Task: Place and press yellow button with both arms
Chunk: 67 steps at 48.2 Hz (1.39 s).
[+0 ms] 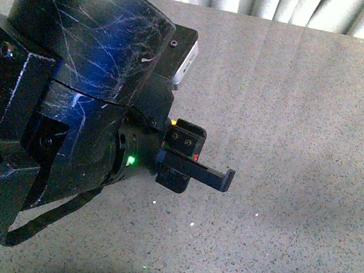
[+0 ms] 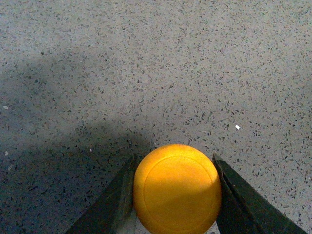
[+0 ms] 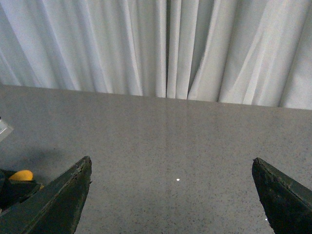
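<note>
In the left wrist view the yellow button point(image 2: 176, 189) shows its round orange-yellow cap, clamped between the two dark fingers point(image 2: 114, 204) of my left gripper point(image 2: 176, 197), just above the speckled table. In the front view the bulky black, scratched left arm point(image 1: 72, 94) fills the left side, and its gripper point(image 1: 194, 167) points right over the table; the button is mostly hidden there. My right gripper point(image 3: 173, 195) is open wide and empty, with its fingers point(image 3: 63, 200) far apart. The button point(image 3: 21, 175) shows small at that view's edge. The right arm is out of the front view.
The grey speckled table point(image 1: 305, 127) stretches to the right and back. A white curtain point(image 3: 165, 48) hangs behind its far edge. A black cable point(image 1: 55, 217) loops under the left arm, and a green light point(image 1: 130, 161) glows on its wrist.
</note>
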### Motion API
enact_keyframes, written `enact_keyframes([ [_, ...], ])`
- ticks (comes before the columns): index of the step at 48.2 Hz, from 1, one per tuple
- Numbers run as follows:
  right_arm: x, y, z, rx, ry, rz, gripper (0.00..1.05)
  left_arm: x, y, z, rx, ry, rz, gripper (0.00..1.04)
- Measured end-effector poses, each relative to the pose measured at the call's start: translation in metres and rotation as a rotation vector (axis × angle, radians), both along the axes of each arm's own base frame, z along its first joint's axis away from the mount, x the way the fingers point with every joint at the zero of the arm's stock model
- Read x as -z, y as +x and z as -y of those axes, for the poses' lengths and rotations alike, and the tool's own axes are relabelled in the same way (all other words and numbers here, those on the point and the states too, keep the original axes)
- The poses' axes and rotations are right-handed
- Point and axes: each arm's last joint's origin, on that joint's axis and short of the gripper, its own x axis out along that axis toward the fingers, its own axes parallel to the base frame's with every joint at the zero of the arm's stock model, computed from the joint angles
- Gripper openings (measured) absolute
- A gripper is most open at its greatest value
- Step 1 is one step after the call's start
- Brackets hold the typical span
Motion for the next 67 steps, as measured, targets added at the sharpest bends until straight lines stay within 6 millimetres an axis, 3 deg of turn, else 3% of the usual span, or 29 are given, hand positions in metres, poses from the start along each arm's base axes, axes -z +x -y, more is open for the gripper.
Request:
enact_keyframes([
  [6, 0.0, 0.0, 0.0, 0.0, 0.0, 0.0, 0.96, 0.0, 0.0, 0.0, 0.0, -0.002, 0.001, 0.35],
  [9, 0.0, 0.0, 0.0, 0.0, 0.0, 0.0, 0.96, 0.0, 0.0, 0.0, -0.001, -0.004, 0.0, 0.4],
  [18, 0.0, 0.0, 0.0, 0.0, 0.0, 0.0, 0.96, 0.003, -0.008, -0.006, 0.007, -0.007, -0.015, 0.74],
  [23, 0.0, 0.0, 0.0, 0.0, 0.0, 0.0, 0.96, -0.006, -0.013, -0.016, 0.002, -0.032, 0.006, 0.94],
  [25, 0.0, 0.0, 0.0, 0.0, 0.0, 0.0, 0.96, -0.012, -0.016, -0.024, -0.004, -0.046, 0.018, 0.97],
  [39, 0.0, 0.0, 0.0, 0.0, 0.0, 0.0, 0.96, -0.051, -0.028, -0.082, -0.084, -0.154, 0.067, 0.96],
  [46, 0.0, 0.0, 0.0, 0.0, 0.0, 0.0, 0.96, -0.083, -0.027, -0.12, -0.152, -0.212, 0.134, 0.95],
  [50, 0.0, 0.0, 0.0, -0.004, 0.0, 0.0, 0.96, -0.087, -0.029, -0.142, -0.368, -0.101, 0.441, 0.81],
  [54, 0.0, 0.0, 0.0, -0.002, 0.0, 0.0, 0.96, -0.09, -0.045, -0.164, -0.461, -0.086, 0.595, 0.67],
  [61, 0.0, 0.0, 0.0, 0.0, 0.0, 0.0, 0.96, -0.092, -0.068, -0.188, -0.472, -0.079, 0.679, 0.48],
  [67, 0.0, 0.0, 0.0, 0.0, 0.0, 0.0, 0.96, -0.077, -0.093, -0.193, -0.489, -0.051, 0.631, 0.3],
])
